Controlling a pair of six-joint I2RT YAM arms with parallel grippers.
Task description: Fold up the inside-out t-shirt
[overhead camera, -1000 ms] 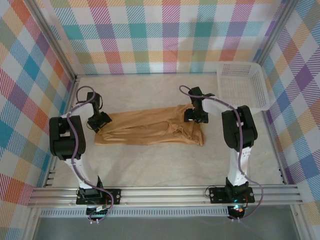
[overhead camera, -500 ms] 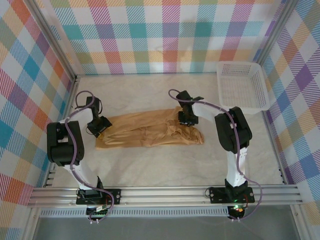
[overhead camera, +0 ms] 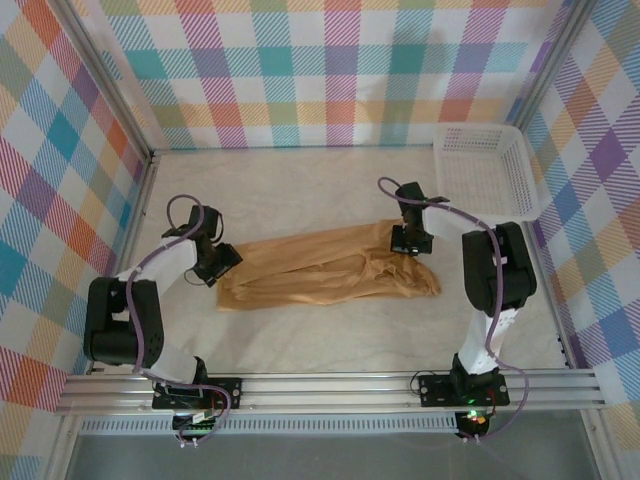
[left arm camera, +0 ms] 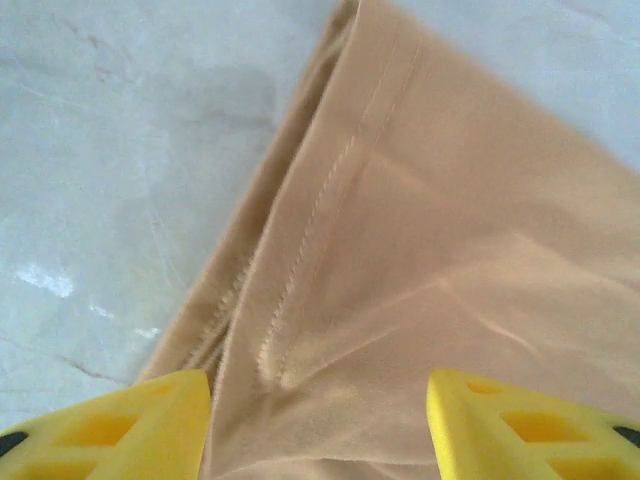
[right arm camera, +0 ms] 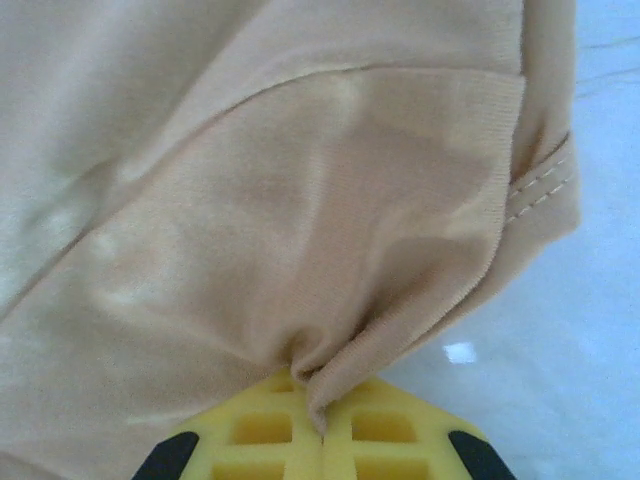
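Two grippers, one at each end of the inside-out t-shirt (overhead camera: 330, 275). The shirt lies mid-table, bunched into a long strip with its long axis left-right. The right end is lumpier.

Right gripper (overhead camera: 410, 240): on the far right corner of the strip. In the wrist view its yellow pads (right arm camera: 260, 430) are pressed together with a ridge of tan cloth pinched between them, so it has a grip on the shirt. The stitched hem (right arm camera: 540, 190) is just right of the pinch, with bare table beyond.

Left gripper (overhead camera: 218, 262): at the far left corner. In the wrist view its fingers (left arm camera: 110, 420) are spread, with cloth lying between and ahead of them. A stitched seam (left arm camera: 310, 230) runs away from the gripper. Nothing is pinched. Can't tell if the tips touch the cloth.

Key relation: both grippers sit on the far long edge, and the cloth extends from each toward the arm bases. My read is that a fold would carry the far edge across the long axis to the near edge. That needs both ends lifted together, so the left has to close first or the strip will skew.

Room: the table (overhead camera: 300, 190) is bare on the far side. There's a wide open stretch on the near side between shirt and bases. The white mesh basket (overhead camera: 480, 170) is in the far right corner, behind and right of the right gripper and apart from the shirt. It looks out of the path of a near-ward fold. The left end sits closer to the side wall, so it's tighter there.
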